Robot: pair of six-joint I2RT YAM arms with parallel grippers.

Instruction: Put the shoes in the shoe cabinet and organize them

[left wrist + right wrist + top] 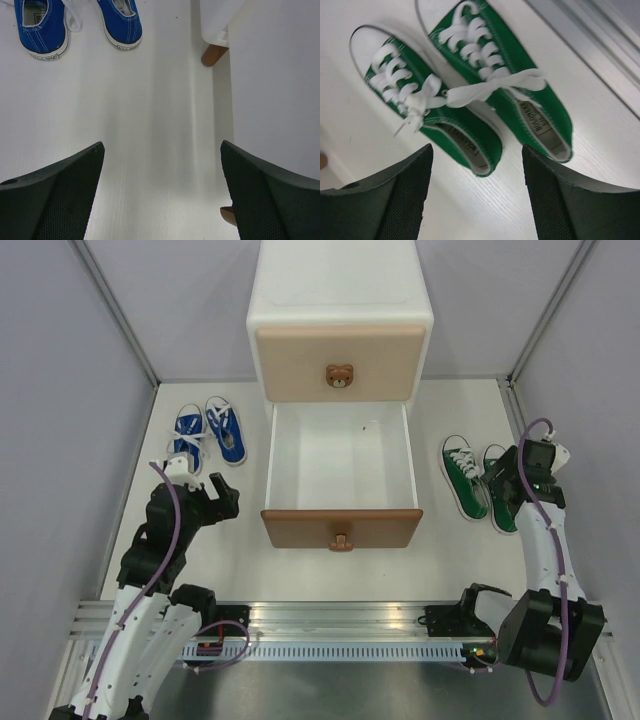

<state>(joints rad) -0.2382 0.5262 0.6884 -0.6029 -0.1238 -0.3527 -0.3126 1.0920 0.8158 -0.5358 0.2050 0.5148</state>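
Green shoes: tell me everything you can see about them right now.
The green shoes are a pair of canvas lace-ups with white toe caps, white soles and loose white laces that cross between them. They stand upright, side by side, on the white table, right of the open drawer, toes pointing to the far side. The right gripper hangs over their heels, jaws apart, gripping nothing.

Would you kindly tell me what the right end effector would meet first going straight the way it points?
Probably the open heel ends of the pair of green canvas lace-up sneakers directly ahead of the right end effector, though depth is hard to judge.
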